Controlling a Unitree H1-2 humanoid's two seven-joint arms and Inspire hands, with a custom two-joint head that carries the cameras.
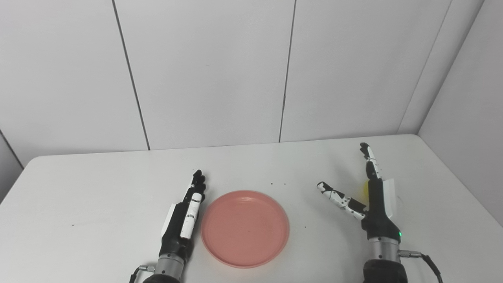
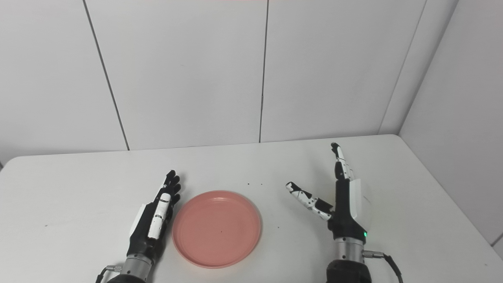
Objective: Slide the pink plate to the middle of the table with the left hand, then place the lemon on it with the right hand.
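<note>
The pink plate [image 1: 245, 228] lies empty near the table's front middle. My left hand [image 1: 184, 220] is flat and open, its fingers stretched out along the plate's left rim, touching it or very close. My right hand [image 1: 369, 200] stands edge-up at the right, open, with the thumb spread toward the plate. Only a small yellow sliver of the lemon [image 1: 365, 189] shows, just behind that hand's fingers; the hand hides the rest. In the right eye view the plate [image 2: 217, 228] and both hands [image 2: 155, 220] [image 2: 342, 204] show, but the lemon is hidden.
The white table [image 1: 98, 188] has a few tiny dark specks [image 1: 279, 183] beyond the plate. Grey panel walls close off the back and the right side. The table's right edge runs well to the right of the right arm.
</note>
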